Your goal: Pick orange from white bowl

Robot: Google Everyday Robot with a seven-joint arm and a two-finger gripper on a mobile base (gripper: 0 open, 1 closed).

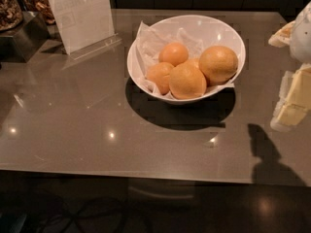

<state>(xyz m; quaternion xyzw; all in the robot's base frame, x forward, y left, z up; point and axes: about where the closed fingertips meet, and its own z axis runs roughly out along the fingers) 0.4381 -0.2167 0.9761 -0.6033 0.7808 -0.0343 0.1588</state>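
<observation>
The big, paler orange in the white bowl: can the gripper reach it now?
Probably yes. The orange lies uncovered at the white bowl's right side, and the gripper hangs at the right edge of view, nothing standing between them.

Gripper: sitting at the far right edge of the view, partly cut off by it.
Gripper colour: showing pale cream-yellow on the broad faces, fading to off-white along the edges.
Gripper shape: appearing as stacked, blocky segments with flat faces and squared corners.
Upper housing: showing as a rounded, glossy white-grey shell, catching a soft highlight.
Side tab: sticking out beside the housing as a small cream wedge, showing a tan-orange tint on top.
</observation>
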